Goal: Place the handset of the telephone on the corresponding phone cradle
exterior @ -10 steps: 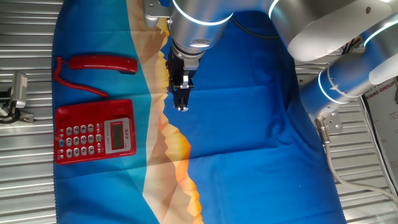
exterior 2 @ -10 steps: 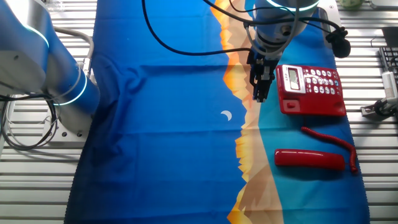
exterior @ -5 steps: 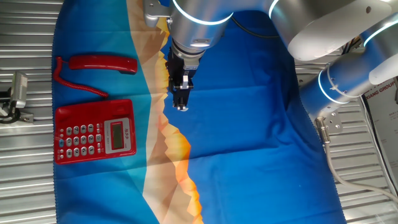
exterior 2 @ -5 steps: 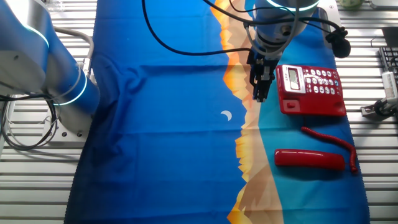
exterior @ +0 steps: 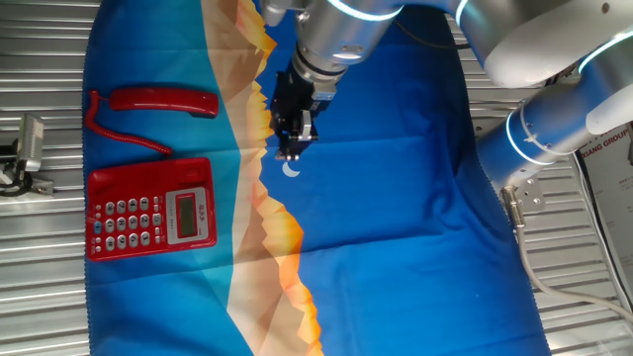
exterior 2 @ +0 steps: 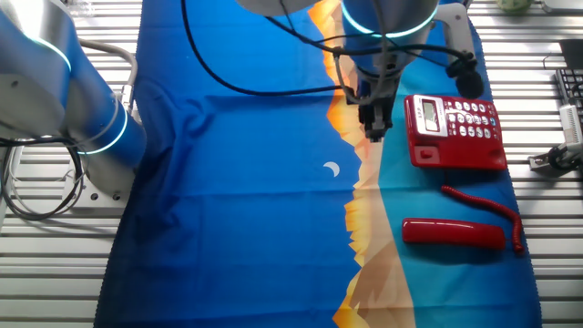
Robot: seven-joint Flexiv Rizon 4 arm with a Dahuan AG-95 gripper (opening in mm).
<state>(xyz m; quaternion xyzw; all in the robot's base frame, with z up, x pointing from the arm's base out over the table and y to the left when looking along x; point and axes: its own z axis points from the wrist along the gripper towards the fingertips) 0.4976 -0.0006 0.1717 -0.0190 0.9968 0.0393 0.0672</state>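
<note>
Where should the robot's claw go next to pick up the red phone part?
Probably toward the handset, which lies on the cloth apart from the base, its cradle empty. The gripper hangs over the cloth, holding nothing.

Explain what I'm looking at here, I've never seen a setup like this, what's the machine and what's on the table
It is a robot arm whose two-finger gripper hangs above a blue printed cloth and holds nothing. Both pictures show the same table at the same moment, taken by fixed cameras on opposite sides, so everything looks flipped between them. On the cloth lies a red telephone with grey buttons. Its handset is off the cradle, lying apart beside the base and joined by a thin red cord. Whether the fingers are open is hard to tell.
</note>
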